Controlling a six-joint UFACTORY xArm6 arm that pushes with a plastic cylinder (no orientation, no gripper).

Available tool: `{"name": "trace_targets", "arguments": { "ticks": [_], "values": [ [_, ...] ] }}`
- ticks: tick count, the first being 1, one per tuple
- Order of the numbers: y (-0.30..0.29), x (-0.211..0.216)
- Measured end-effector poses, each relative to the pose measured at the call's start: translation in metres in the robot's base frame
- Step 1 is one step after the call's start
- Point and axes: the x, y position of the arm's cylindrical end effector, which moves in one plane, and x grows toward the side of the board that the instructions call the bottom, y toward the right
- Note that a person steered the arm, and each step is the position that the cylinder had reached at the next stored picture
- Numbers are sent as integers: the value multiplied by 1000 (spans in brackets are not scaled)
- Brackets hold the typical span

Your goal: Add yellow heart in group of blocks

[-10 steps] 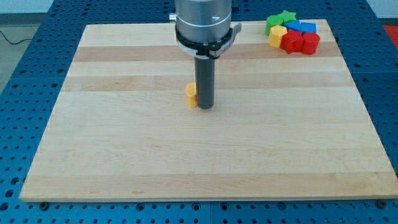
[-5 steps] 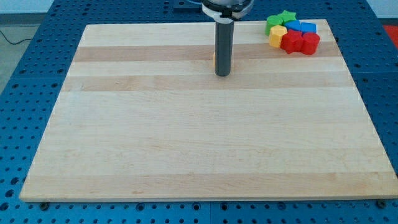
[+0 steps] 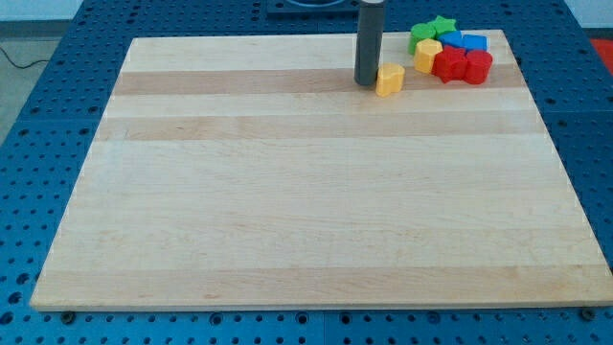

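Note:
The yellow heart block (image 3: 389,80) lies on the wooden board near the view's top, right of centre. My tip (image 3: 367,83) stands just to its left, touching or nearly touching it. A short gap to the heart's right is the group of blocks at the view's top right: a yellow block (image 3: 426,55), two red blocks (image 3: 447,64) (image 3: 476,66), a green star (image 3: 441,26), a green block (image 3: 419,38) and blue blocks (image 3: 469,43).
The wooden board (image 3: 306,192) lies on a blue perforated table (image 3: 38,115). The group of blocks sits close to the board's top right corner and edges.
My tip has moved up and to the right across the board, pushing the yellow heart from the board's middle to just left of the group.

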Motion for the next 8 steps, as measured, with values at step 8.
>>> {"name": "trace_targets", "arguments": {
  "ticks": [8],
  "values": [
    [39,-2]
  ]
}}
